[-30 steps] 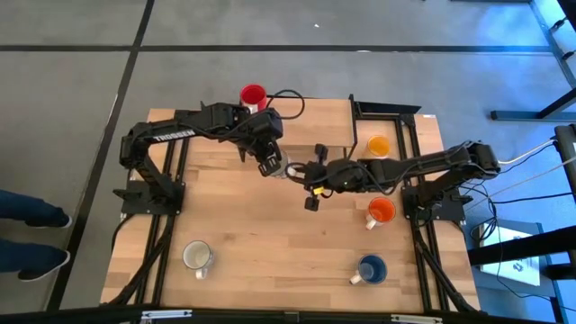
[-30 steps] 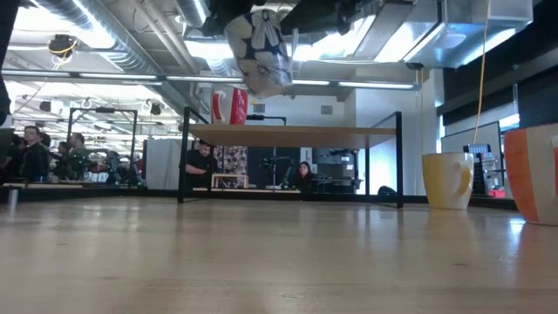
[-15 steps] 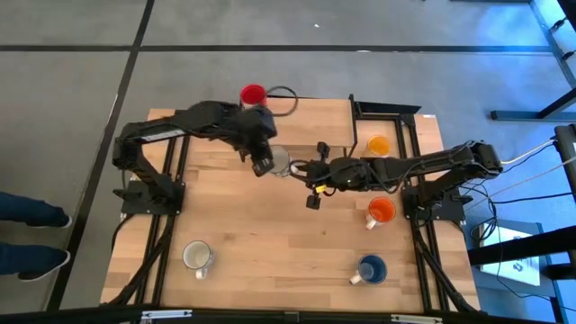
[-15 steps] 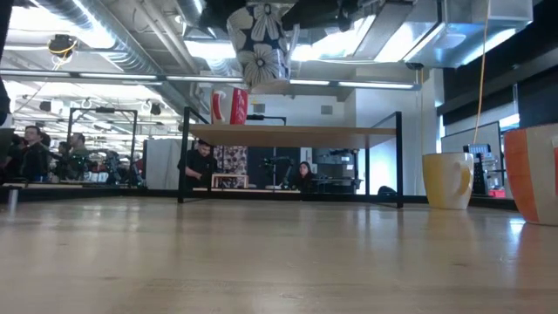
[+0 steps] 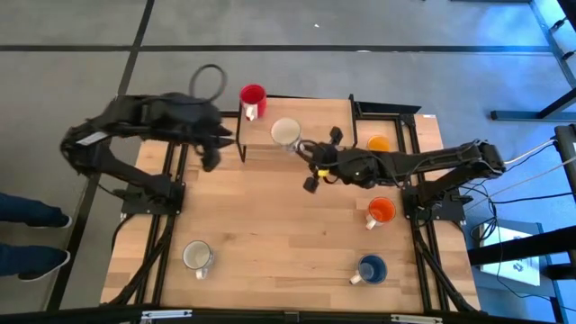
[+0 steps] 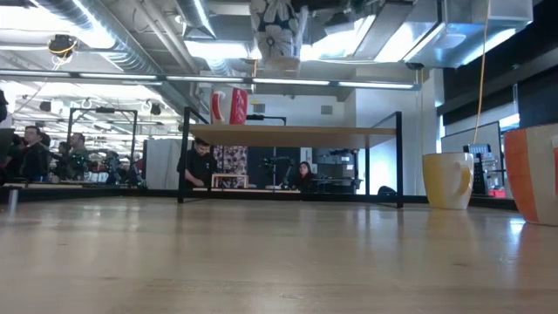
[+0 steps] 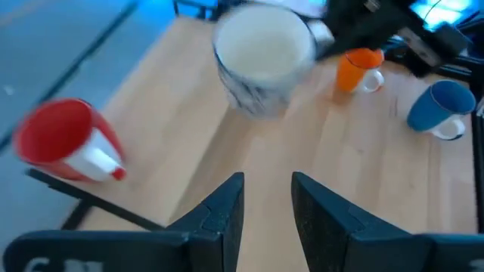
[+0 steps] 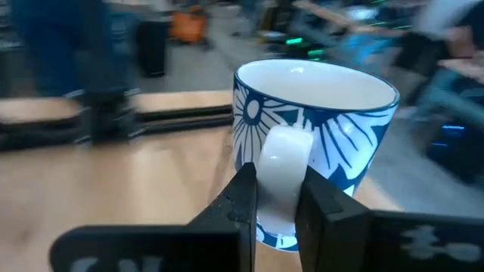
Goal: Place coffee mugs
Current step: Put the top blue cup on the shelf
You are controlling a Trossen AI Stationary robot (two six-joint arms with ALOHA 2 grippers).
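Observation:
My right gripper (image 5: 302,146) reaches across from the table's right side and is shut on a white mug with dark blue flower patterning (image 5: 286,132), held high over the raised shelf (image 5: 324,121) at the far edge. My left gripper (image 5: 212,155) is open, drawn back toward the left, its fingers (image 7: 227,211) apart with nothing between them. A red mug (image 5: 253,94) stands on the shelf's left end. The second white mug (image 5: 197,256) stands on its base at near left. The yellow-orange (image 5: 379,144), orange-red (image 5: 382,211) and blue (image 5: 371,268) mugs stand along the right. My right gripper pinches the patterned mug's white handle (image 8: 286,151) between its two fingers (image 8: 242,200), coming level from the table's right side. The mug is upright, mouth up, and lifted clear (image 6: 279,30) above the shelf.
The shelf (image 6: 296,133) stands on thin black legs at the far edge. In the low view the yellow-orange mug (image 6: 449,180) and orange-red mug (image 6: 532,174) stand at the right. The middle of the tabletop (image 5: 270,216) is bare wood. People are in the room behind.
The left gripper has drawn away from the patterned mug and swung back toward the table's left edge. The right gripper has carried the mug up and toward the far edge, from mid-table to over the shelf, and the mug has turned from tipped to upright.

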